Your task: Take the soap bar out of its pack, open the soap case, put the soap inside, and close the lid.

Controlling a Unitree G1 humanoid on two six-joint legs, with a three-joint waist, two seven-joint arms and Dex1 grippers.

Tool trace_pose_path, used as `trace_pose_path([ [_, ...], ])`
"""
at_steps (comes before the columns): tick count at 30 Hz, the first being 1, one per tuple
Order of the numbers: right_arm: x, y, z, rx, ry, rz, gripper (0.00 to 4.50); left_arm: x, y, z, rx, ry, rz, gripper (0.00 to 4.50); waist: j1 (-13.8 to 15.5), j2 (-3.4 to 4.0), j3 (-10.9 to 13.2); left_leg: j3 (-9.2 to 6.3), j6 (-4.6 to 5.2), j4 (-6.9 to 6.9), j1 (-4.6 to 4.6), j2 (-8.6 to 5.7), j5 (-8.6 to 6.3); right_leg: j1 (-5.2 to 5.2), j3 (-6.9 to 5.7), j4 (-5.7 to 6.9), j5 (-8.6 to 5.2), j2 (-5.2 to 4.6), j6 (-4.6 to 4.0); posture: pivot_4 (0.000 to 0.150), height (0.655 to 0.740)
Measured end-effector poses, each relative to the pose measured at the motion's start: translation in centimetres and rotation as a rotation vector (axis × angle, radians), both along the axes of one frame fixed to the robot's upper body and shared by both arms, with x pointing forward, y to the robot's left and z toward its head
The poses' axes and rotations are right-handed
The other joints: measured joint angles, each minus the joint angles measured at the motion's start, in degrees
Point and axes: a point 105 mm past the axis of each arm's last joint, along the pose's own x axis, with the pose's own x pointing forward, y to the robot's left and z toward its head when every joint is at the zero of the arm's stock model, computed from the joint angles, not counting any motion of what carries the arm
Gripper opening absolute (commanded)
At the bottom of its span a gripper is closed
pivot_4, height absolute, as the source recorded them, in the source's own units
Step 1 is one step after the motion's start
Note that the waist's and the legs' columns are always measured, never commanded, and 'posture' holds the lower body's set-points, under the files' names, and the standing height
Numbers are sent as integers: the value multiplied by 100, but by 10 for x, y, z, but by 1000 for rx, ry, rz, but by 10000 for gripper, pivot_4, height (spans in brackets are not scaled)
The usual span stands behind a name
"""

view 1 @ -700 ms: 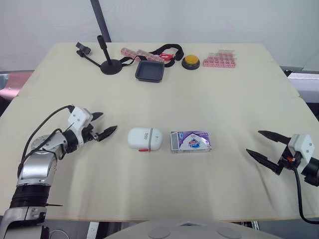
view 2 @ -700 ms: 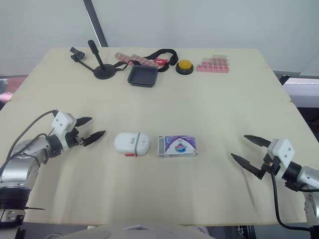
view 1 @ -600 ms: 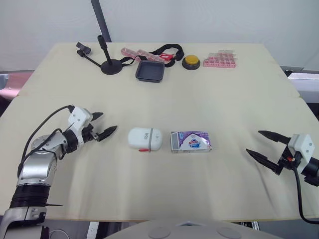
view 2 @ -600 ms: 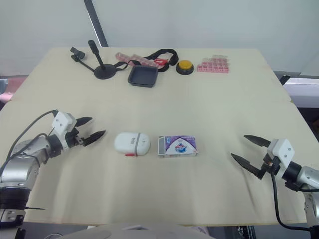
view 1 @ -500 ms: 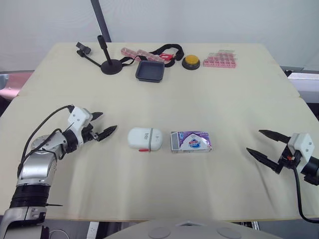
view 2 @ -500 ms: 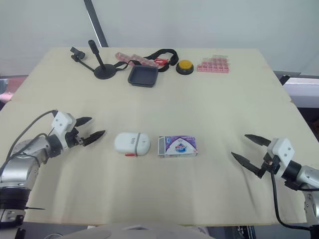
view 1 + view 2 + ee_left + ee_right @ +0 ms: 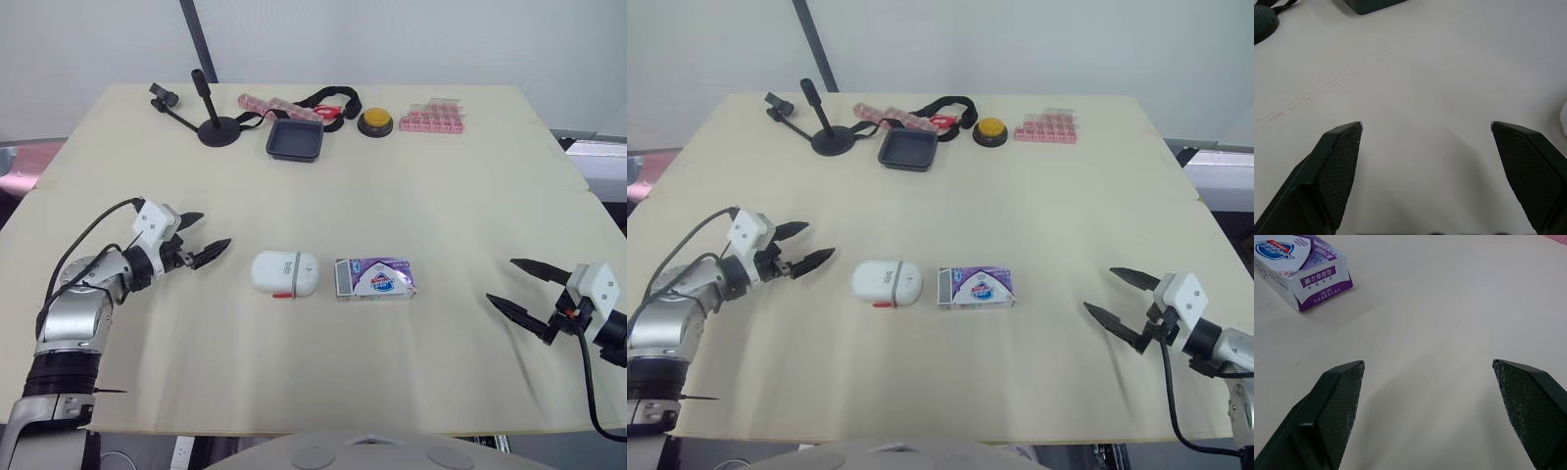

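Pack (image 7: 374, 278) beside case (image 7: 285, 272), contents hidden; left gripper (image 7: 215, 229) and right gripper (image 7: 500, 280) both splayed, empty; tray (image 7: 295, 140) beyond.

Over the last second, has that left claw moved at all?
Yes. The left gripper has shifted slightly toward the table's far edge, judged against the white soap case, which has stayed put.

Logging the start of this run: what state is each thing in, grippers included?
White oval plastic soap case: closed, lying flat.
Purple and white cardboard soap pack: lying flat, beside the case, not touching it.
Left gripper: open, empty.
Right gripper: open, empty.
Dark square tray: empty.
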Motion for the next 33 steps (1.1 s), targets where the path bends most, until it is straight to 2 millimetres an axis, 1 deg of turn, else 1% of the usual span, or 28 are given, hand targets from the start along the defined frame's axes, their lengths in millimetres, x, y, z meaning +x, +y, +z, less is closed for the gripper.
trace_pose_path([
  [7, 2, 0, 4, -15, -1, 28, 45000, 1, -4, 5, -45, 0, -23, 44811, 1, 0, 0, 0, 0, 0, -1, 0, 0, 0, 1, 0, 0, 0, 0, 1500, 7400],
  [10, 7, 1, 9, -35, 8, 71, 45000, -1, -9, 10, -66, -11, -53, 44811, -3, 0, 0, 1, 0, 0, -7, -1, 0, 2, 3, 0, 0, 1, 0, 1500, 7400],
  [12, 12, 3, 16, -49, 12, 106, 45000, -6, -12, 14, -90, -33, -65, 44811, -10, 0, 0, 2, 0, 0, -8, -1, 0, 4, 5, -1, 0, 2, 0, 1500, 7400],
  [14, 18, 9, 22, -79, 27, 171, 45000, -21, -19, 12, -101, -41, -95, 44811, -35, 1, 0, 4, 1, 0, -8, 0, -1, 6, 10, -6, 0, 6, 0, 1500, 7400],
  [16, 23, 15, 29, -112, 39, 232, 45000, -44, -29, 5, -125, -24, -142, 44811, -32, 0, 1, 4, 1, -1, -10, 4, -3, 10, 9, -15, 0, 11, 0, 1500, 7400],
  [17, 28, 23, 34, -125, 43, 275, 45000, -58, -32, 2, -124, -17, -159, 44811, -31, -1, 2, 3, 1, 0, -10, 9, -3, 10, 8, -15, 0, 17, 0, 1500, 7400],
  [19, 32, 33, 44, -148, 43, 335, 45000, -77, -35, -1, -117, -16, -177, 44811, -1, -2, 3, 2, 0, 0, -8, 15, -3, 11, 4, -14, 0, 19, 0, 1500, 7400],
  [22, 35, 51, 52, -173, 52, 431, 45000, -98, -31, 3, -89, -60, -178, 44811, 66, 0, 2, -2, 0, 0, 4, 17, -1, 12, -4, -14, 1, 12, 0, 1500, 7400],
  [25, 36, 70, 56, -191, 88, 530, 45000, -121, -35, 1, -54, -84, -218, 44811, 52, 1, 3, 0, 2, 1, 16, 17, -2, 11, -2, -17, 0, 12, 0, 1500, 7400],
  [28, 32, 83, 58, -233, 128, 622, 45000, -140, -42, -1, -35, -94, -294, 44811, 63, 2, 4, 0, 2, 0, 22, 22, -2, 3, -3, -14, 0, 14, -1, 1500, 7400],
  [30, 29, 90, 54, -275, 162, 681, 45000, -153, -47, -4, -30, -88, -360, 44811, 67, 2, 4, 1, 2, 0, 21, 22, -2, -3, -2, -13, 0, 13, -1, 1500, 7400],
  [33, 28, 96, 46, -313, 192, 723, 45000, -167, -55, -9, -34, -78, -439, 44811, 42, 3, 4, 10, 1, 0, 8, 21, -1, -30, 8, 2, 0, 11, -1, 1500, 7400],
])
